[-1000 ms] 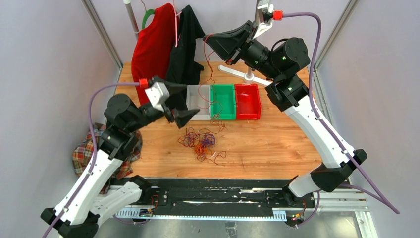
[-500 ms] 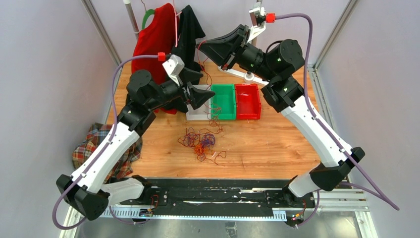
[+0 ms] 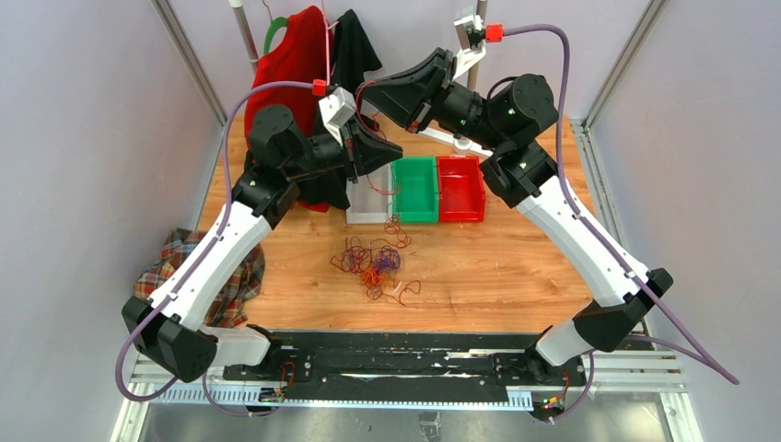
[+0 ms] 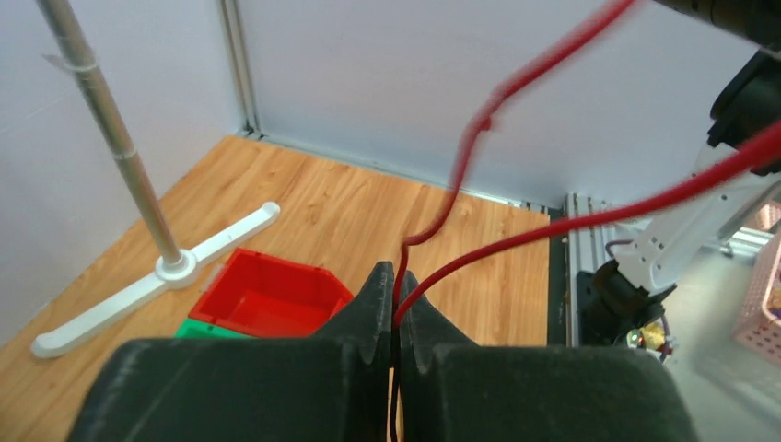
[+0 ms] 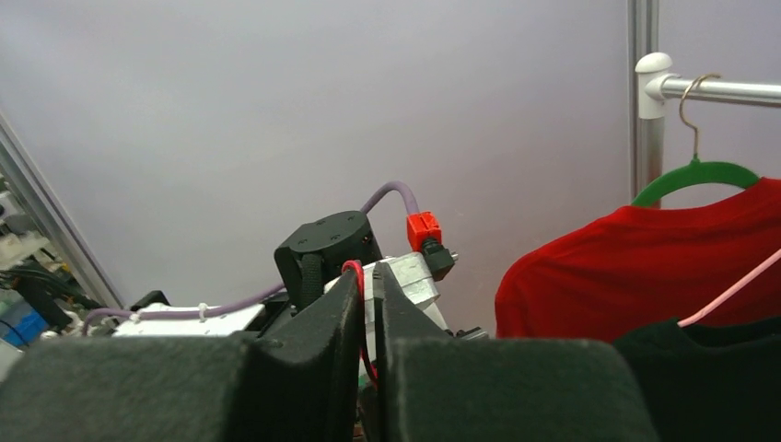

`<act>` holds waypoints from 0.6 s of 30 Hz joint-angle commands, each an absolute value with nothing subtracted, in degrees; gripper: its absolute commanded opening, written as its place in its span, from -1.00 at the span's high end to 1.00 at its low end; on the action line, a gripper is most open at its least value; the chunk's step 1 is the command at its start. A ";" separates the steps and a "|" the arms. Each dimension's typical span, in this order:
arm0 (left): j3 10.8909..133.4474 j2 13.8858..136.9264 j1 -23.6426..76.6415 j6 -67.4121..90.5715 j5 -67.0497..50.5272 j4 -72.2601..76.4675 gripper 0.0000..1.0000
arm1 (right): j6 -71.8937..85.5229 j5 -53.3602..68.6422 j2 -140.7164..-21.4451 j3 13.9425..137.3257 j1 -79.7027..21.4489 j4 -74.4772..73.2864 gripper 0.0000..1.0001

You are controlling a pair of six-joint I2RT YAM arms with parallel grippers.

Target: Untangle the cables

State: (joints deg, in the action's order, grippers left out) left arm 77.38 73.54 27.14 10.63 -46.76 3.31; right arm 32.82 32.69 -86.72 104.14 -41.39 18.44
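Observation:
The cables lie in a tangled heap of red, orange and purple wire on the wooden table, in front of the bins. One red cable is lifted out of the heap and runs up between both grippers. My left gripper hangs above the bins, shut on this red cable. Just behind it and higher, my right gripper is shut on the same red cable, with its end looping over one fingertip.
Grey, green and red bins stand in a row mid-table. A red shirt and a black garment hang on a rack at the back. A white stand base lies behind the bins. A plaid cloth drapes over the left edge.
My left arm shifted a little back and right above the bins, and its jaws went from open to shut on the red cable. The right gripper shifted slightly left.

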 commanded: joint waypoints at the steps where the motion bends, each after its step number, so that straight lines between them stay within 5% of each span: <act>1: 80.79 71.50 26.89 4.65 -49.16 -0.65 0.99 | 30.76 33.20 -84.32 102.55 -41.01 18.96 0.49; 3: 82.96 70.82 26.89 0.95 -48.71 -2.74 0.99 | 28.37 33.53 -82.81 100.31 -39.83 17.92 0.06; 6: 88.03 70.62 26.89 -6.15 -48.78 -6.84 0.99 | 23.47 33.08 -79.01 94.94 -37.53 15.46 -0.33; 18: 105.09 73.56 27.60 -12.24 -48.72 -14.66 0.99 | 9.25 34.17 -68.95 68.74 -35.98 20.85 -0.42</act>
State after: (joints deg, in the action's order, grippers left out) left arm 103.13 72.97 27.14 -10.57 -48.25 -11.84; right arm 13.08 31.75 -67.77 71.66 -36.25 15.53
